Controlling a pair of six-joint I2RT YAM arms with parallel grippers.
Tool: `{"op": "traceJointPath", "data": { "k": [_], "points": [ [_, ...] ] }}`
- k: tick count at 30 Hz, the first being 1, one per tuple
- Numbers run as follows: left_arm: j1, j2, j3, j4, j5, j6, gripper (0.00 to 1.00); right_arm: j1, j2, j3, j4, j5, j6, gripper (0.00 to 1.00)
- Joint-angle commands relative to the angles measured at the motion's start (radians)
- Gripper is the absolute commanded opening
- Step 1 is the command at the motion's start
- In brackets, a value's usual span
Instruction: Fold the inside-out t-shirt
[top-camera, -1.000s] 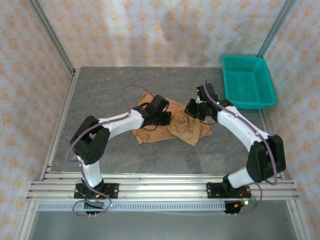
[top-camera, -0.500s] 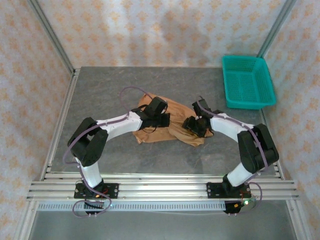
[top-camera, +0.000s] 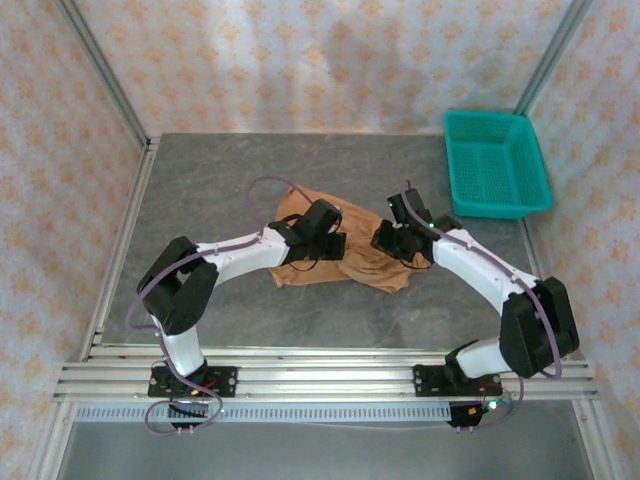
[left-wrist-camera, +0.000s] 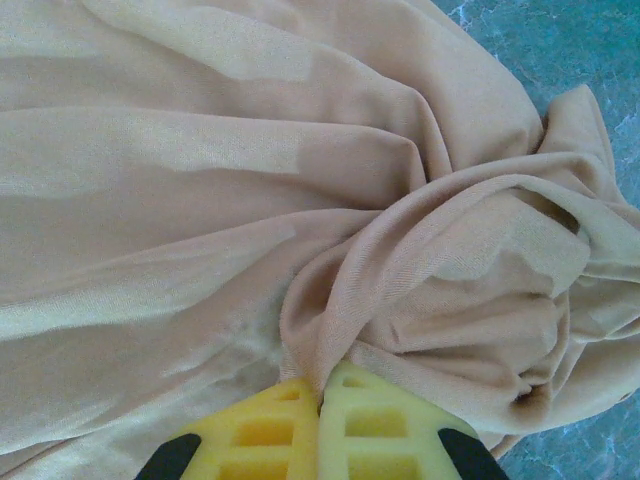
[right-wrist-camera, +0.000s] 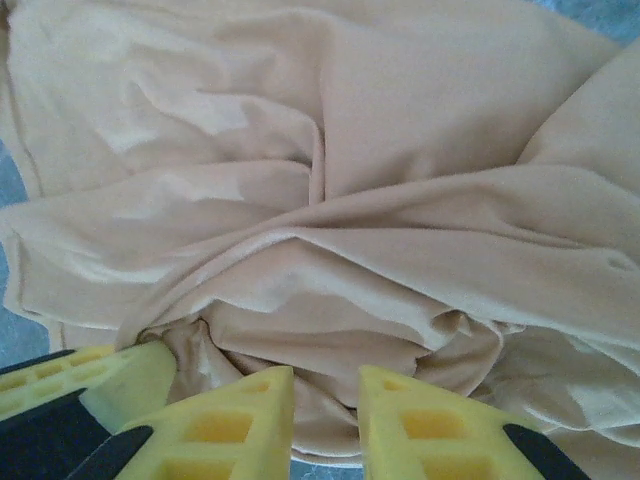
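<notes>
The grey table (top-camera: 200, 180) carries the inside-out t-shirt (top-camera: 362, 265), a crumpled tan heap at its middle, between the two arms. A teal plastic basket (top-camera: 495, 165) sits well apart at the far right corner. The left gripper (left-wrist-camera: 322, 378) is clenched on a twisted fold of the shirt. The right gripper (right-wrist-camera: 325, 388) has its jaws slightly apart with no cloth in the gap.

It was a robotics lab test cell: two robot arms (top-camera: 235, 250) bolted to aluminium rails (top-camera: 320, 375) at a grey table (top-camera: 200, 190), enclosed by patterned backdrop walls (top-camera: 300, 60).
</notes>
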Motion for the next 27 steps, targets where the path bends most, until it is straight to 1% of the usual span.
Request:
{"op": "traceJointPath", "data": {
  "k": [1,5,7,11,17,18,19,20,22,23,27],
  "points": [
    [-0.002,-0.021,-0.003,-0.001,-0.031,-0.014,0.00,0.012,0.053,0.011,-0.025,0.002,0.001,0.26],
    [-0.002,-0.023,-0.006,-0.004,-0.034,-0.012,0.00,0.013,0.098,0.004,0.000,-0.010,0.005,0.28],
    [-0.003,-0.025,-0.007,-0.005,-0.037,-0.011,0.00,0.015,0.119,0.004,0.016,-0.026,0.014,0.31],
    [-0.002,-0.027,-0.009,-0.009,-0.042,-0.010,0.00,0.020,0.150,0.021,0.030,-0.017,0.023,0.34],
    [-0.001,-0.031,-0.014,-0.008,-0.041,-0.009,0.00,0.020,0.190,0.045,0.045,-0.025,0.033,0.34],
    [-0.001,-0.031,-0.013,-0.007,-0.042,-0.009,0.00,0.020,0.195,0.045,0.048,-0.025,0.034,0.32],
    [-0.003,-0.028,-0.012,-0.007,-0.042,-0.009,0.00,0.020,0.197,0.046,0.051,-0.024,0.036,0.27],
    [-0.002,-0.029,-0.012,-0.007,-0.042,-0.008,0.00,0.020,0.200,0.045,0.053,-0.023,0.036,0.20],
    [-0.001,-0.029,-0.011,-0.009,-0.043,-0.006,0.00,0.020,0.192,0.050,0.049,-0.017,0.036,0.02],
    [-0.002,-0.029,-0.010,-0.010,-0.043,-0.005,0.00,0.020,0.180,0.054,0.042,-0.014,0.036,0.00],
    [-0.002,-0.029,0.004,-0.032,-0.055,0.010,0.00,0.020,0.083,0.113,-0.042,0.007,0.011,0.00]
  ]
}}
